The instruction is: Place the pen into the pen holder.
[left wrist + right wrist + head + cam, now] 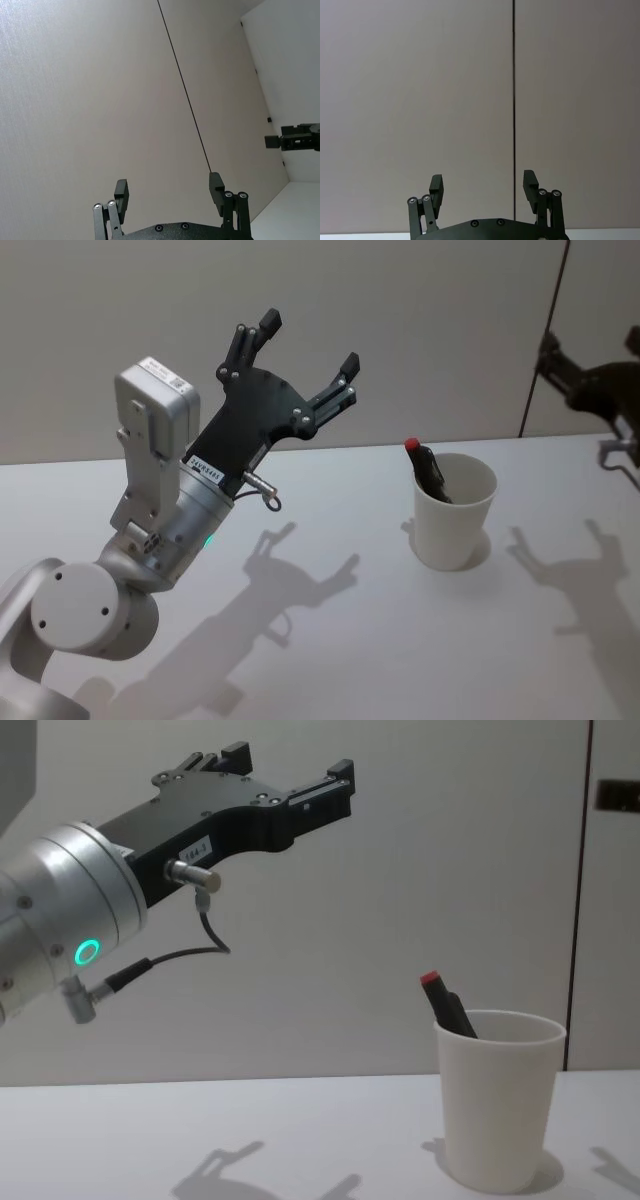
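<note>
The pen (430, 472) stands inside the pen holder (454, 512), leaning against the cup's left inner wall, its red-capped end poking above the rolled rim and its dark barrel slanting down into the cup. The left gripper (308, 343) has its jaws spread wide with nothing between them; it hangs high in the air, well to the left of the pen holder and above it, apart from the pen. Its fingers (264, 326) are matte black, thin linkage bars ending in small squared pads, bolted to a flat black plate. Behind the plate comes a smooth silver cylinder with a green ring light, a short metal plug and a looping black cable, then a pale grey box on the wrist. The left arm rises from the near left of the pen holder, bent at a rounded silver joint, forearm tilted up and towards the wall.

The pen holder is a plain white paper cup, tapered, upright on a smooth pale table (330, 640).

The right gripper (482, 184) sits high to the right of the pen holder, pointing at the panelled wall (420, 100), its jaws also apart and empty.
</note>
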Action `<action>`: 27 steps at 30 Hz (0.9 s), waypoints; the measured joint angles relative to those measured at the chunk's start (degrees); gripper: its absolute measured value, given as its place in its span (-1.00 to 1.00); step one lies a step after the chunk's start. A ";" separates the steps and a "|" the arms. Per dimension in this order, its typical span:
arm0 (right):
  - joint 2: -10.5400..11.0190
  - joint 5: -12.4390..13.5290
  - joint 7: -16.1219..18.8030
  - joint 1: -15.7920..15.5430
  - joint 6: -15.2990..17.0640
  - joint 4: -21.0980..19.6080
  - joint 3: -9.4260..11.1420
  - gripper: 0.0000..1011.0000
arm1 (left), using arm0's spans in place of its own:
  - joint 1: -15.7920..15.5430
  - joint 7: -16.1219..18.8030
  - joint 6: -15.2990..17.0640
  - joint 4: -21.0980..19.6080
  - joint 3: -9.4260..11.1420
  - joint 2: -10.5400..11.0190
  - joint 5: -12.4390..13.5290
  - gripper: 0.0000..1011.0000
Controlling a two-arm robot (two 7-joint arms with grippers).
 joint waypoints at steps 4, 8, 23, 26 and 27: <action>0.55 0.50 -0.80 -0.49 -0.47 -0.70 0.70 0.98 | 0.01 0.01 0.00 0.00 0.00 0.00 0.00 0.98; 0.53 0.47 -0.63 -0.57 -0.67 -0.57 0.71 0.98 | 0.00 0.14 0.25 0.00 0.07 0.05 0.04 0.98; 0.03 -2.07 7.62 -3.16 -6.49 5.22 0.81 0.98 | -0.27 6.61 8.49 1.04 3.23 1.66 1.51 0.98; -0.10 -2.81 9.92 -3.90 -8.12 6.92 0.87 0.98 | -0.34 8.31 10.72 1.31 4.08 2.09 1.91 0.98; -0.18 -3.12 11.03 -4.24 -8.92 7.68 0.90 0.98 | -0.38 9.33 12.02 1.47 4.56 2.34 2.14 0.98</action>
